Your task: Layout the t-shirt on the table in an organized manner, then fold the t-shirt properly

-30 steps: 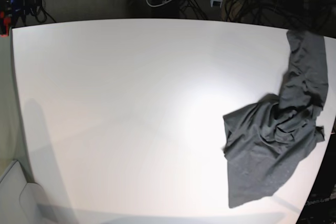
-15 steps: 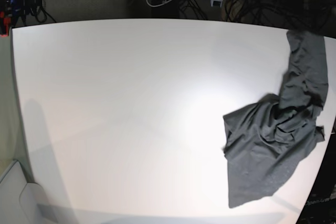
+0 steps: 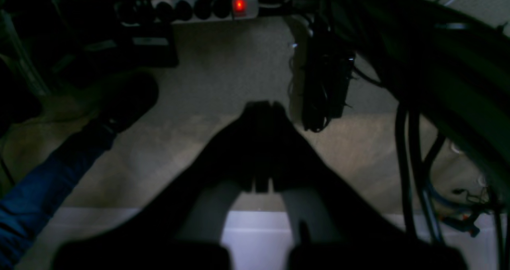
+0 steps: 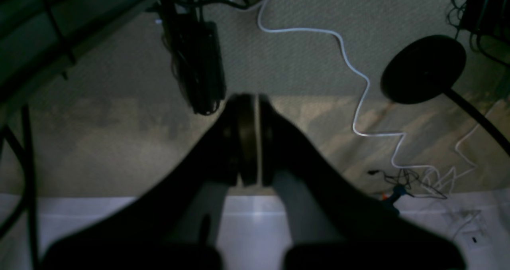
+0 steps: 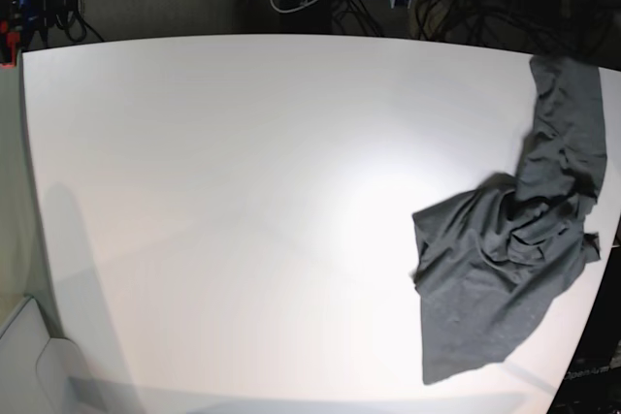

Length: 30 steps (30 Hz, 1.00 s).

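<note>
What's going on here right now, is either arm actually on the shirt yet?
Neither arm is on it. The t-shirt lies crumpled and twisted near one edge of the table, on the base view's right, one end trailing toward the far corner. It is not laid out, and no fold has begun. The left gripper and right gripper are both shut and empty, parked past the table's edge, looking at the floor and cables.

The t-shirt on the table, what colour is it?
Plain dark charcoal grey t-shirt, no print; base view.
</note>
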{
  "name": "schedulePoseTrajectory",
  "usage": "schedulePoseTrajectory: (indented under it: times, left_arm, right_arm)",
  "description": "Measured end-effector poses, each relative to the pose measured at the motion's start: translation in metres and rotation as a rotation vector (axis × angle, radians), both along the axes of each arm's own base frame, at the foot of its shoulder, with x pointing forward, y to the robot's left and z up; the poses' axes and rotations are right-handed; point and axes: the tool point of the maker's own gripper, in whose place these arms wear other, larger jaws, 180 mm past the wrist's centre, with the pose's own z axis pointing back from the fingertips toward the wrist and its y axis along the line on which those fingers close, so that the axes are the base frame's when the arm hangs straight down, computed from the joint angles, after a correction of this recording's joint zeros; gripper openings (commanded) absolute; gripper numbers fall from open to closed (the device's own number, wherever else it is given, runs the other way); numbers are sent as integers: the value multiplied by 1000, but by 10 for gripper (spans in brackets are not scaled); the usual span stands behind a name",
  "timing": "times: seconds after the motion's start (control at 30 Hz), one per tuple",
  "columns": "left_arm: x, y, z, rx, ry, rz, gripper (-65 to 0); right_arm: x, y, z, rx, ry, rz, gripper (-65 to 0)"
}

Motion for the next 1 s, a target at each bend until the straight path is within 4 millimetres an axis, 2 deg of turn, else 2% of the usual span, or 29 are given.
schedulePoseTrajectory:
  times: [0.13, 0.27, 0.47, 0.63, 0.7, 0.77, 0.87, 1.0]
  left_arm:
    - [-24, 9, 8, -3, -57, -7, -648]
    - [-32, 28, 30, 30, -144, -22, -648]
    - [-2, 17, 71, -3, -247, -53, -648]
    - [7, 25, 117, 15, -329, -70, -648]
    - [10, 32, 136, 16, -366, -49, -648]
    - [19, 45, 156, 46, -419, -5, -648]
    - [33, 53, 181, 53, -493, 16, -648]
    - [35, 58, 204, 54, -527, 37, -648]
  right_arm:
    - [-18, -21, 8, -33, -34, 17, -650]
    - [-12, -36, 29, -61, -143, 44, -650]
    - [-7, -38, 66, -64, -262, 74, -650]
    - [5, -49, 103, -82, -367, 120, -650]
    - [10, -47, 116, -82, -400, 129, -650]
    - [20, -42, 130, -71, -442, 135, -650]
    - [43, -44, 156, -74, -534, 166, -650]
    - [66, -41, 182, -77, -617, 174, -650]
